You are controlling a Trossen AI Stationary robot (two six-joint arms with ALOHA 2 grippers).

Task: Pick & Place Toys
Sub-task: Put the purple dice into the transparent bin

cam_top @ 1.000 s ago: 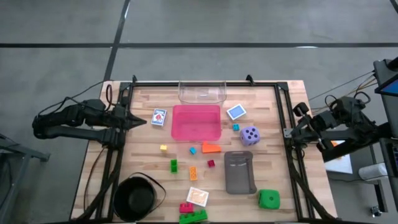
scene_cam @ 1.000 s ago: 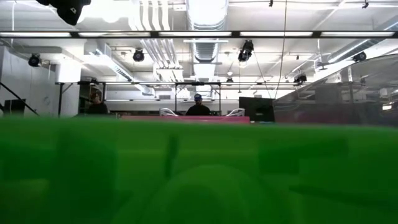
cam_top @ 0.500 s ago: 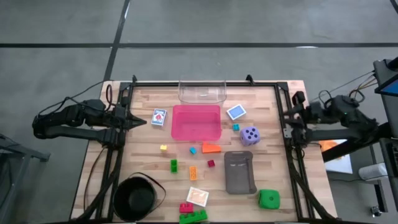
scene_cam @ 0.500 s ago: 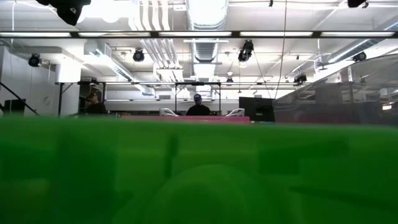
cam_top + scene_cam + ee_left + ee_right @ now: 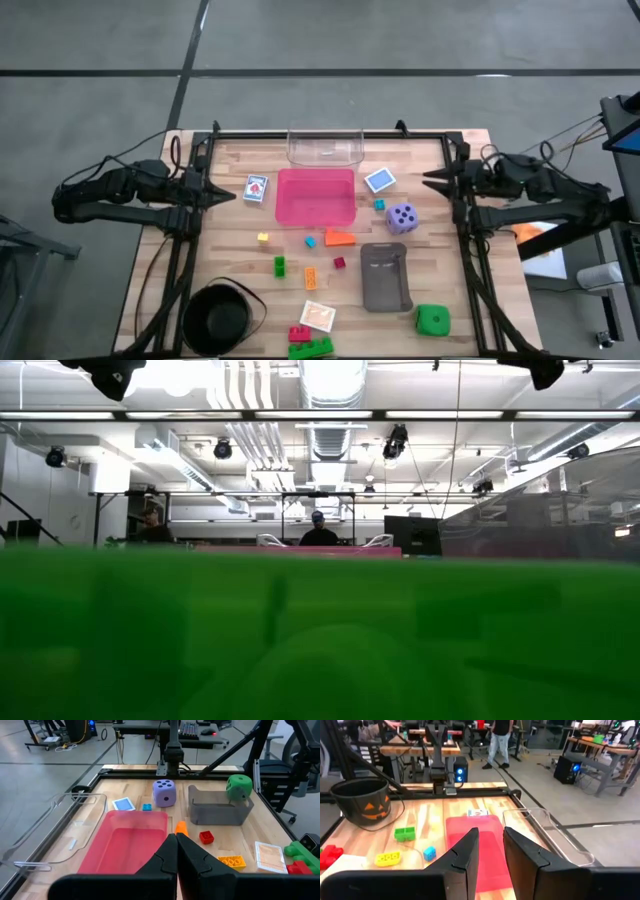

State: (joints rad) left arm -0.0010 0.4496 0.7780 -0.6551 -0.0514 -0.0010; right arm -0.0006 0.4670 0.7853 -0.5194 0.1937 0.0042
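The toys lie loose on the wooden table: a purple die [image 5: 401, 217], a green die [image 5: 432, 320], a blue card [image 5: 379, 180], a blue card box [image 5: 255, 188], an orange card [image 5: 317, 316], and several small bricks, such as yellow [image 5: 263, 237], green [image 5: 280, 265] and red [image 5: 339, 262]. My left gripper [image 5: 225, 193] is shut and empty at the table's left edge, its tips [image 5: 176, 845] pointing over the pink tray. My right gripper [image 5: 432, 181] is open and empty at the right edge, above the table, near the blue card. Its fingers show apart in the right wrist view [image 5: 491, 842].
A pink tray [image 5: 316, 196] sits at the centre, with a clear tray [image 5: 325, 146] behind it. A grey tray [image 5: 385, 276] is at the right front and a black bowl [image 5: 218, 318] at the front left. A green brick [image 5: 320, 640] fills the low view. People stand in the room beyond.
My right gripper has swung in from beyond the table's right edge. It has moved toward the left and the far edge, and now reaches over the frame rail. My left arm and all the toys have stayed where they were.
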